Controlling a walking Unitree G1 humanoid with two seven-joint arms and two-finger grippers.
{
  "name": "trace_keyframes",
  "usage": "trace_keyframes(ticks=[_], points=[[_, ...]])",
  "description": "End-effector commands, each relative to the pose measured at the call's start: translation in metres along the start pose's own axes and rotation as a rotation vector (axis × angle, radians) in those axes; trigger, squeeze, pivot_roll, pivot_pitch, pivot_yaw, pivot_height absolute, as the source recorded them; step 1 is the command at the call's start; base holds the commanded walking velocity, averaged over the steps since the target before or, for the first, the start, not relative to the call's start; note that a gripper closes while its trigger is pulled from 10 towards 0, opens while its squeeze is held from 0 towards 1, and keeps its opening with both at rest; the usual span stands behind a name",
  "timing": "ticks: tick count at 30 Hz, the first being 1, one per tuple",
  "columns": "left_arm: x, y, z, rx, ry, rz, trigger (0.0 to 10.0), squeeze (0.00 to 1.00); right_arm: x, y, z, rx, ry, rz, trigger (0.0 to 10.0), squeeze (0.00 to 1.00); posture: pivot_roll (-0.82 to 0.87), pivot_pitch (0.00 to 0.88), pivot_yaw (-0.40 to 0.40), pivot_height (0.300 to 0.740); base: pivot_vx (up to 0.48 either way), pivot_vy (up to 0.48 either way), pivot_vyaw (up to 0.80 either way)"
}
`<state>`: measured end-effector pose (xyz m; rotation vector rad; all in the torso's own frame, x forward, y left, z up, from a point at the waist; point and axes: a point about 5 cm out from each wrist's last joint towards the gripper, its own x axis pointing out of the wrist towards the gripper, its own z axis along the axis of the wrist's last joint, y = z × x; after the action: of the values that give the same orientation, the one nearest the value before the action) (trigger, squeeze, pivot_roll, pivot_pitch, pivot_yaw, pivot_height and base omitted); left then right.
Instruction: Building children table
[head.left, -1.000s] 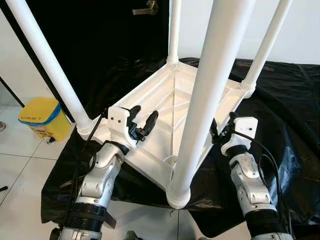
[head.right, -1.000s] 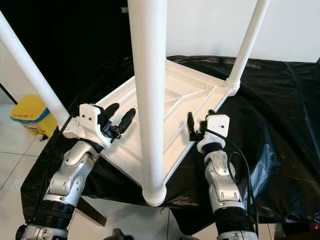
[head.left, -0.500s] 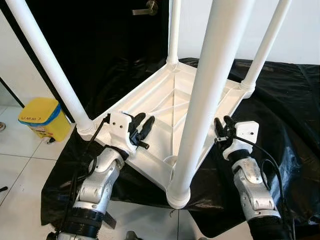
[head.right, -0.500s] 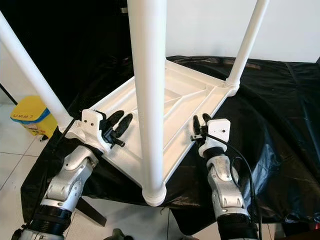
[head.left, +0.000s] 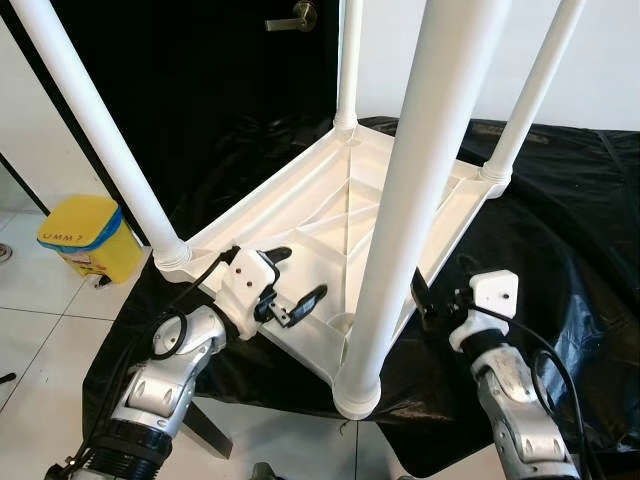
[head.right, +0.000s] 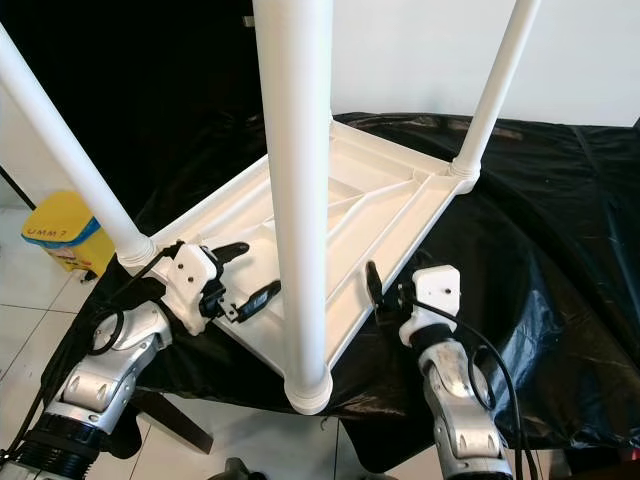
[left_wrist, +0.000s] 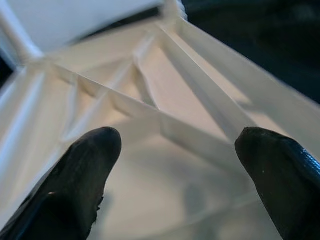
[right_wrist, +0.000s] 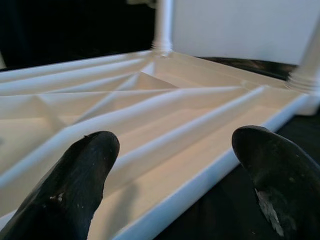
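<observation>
Since it lies inverted, table (head.right: 380, 200) legs (head.right: 295, 200) point upward.

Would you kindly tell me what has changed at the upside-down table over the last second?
Both grippers drew back toward the robot and sank lower along the upturned white plastic table. The left gripper opened wider, over the inside of the table past the near-left rim; the right gripper sank a little but is still at the near-right rim, open. Neither holds anything. The table, its four legs and the yellow bin stayed put.
</observation>
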<state>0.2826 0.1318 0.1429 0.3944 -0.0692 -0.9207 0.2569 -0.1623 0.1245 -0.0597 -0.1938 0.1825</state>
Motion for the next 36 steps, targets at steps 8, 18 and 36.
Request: trace_keyframes(ticks=[8,18,36], points=[[-0.010,0.009,-0.014,0.119,0.165,-0.196,10.0,0.00,-0.008,-0.008,0.001,-0.033,0.034,0.009,10.0,0.00,-0.08,0.087,0.032,0.740,0.000,0.000,0.00],[0.017,0.001,-0.028,0.255,0.255,-0.254,10.0,0.00,-0.009,-0.003,0.005,-0.018,0.026,-0.007,10.0,0.00,-0.08,0.093,0.047,0.740,0.000,0.000,0.00],[0.074,-0.005,-0.021,0.271,0.201,-0.101,10.0,0.00,-0.004,-0.004,0.009,0.000,0.021,-0.050,10.0,0.00,-0.08,0.092,0.041,0.740,0.000,0.000,0.00]])
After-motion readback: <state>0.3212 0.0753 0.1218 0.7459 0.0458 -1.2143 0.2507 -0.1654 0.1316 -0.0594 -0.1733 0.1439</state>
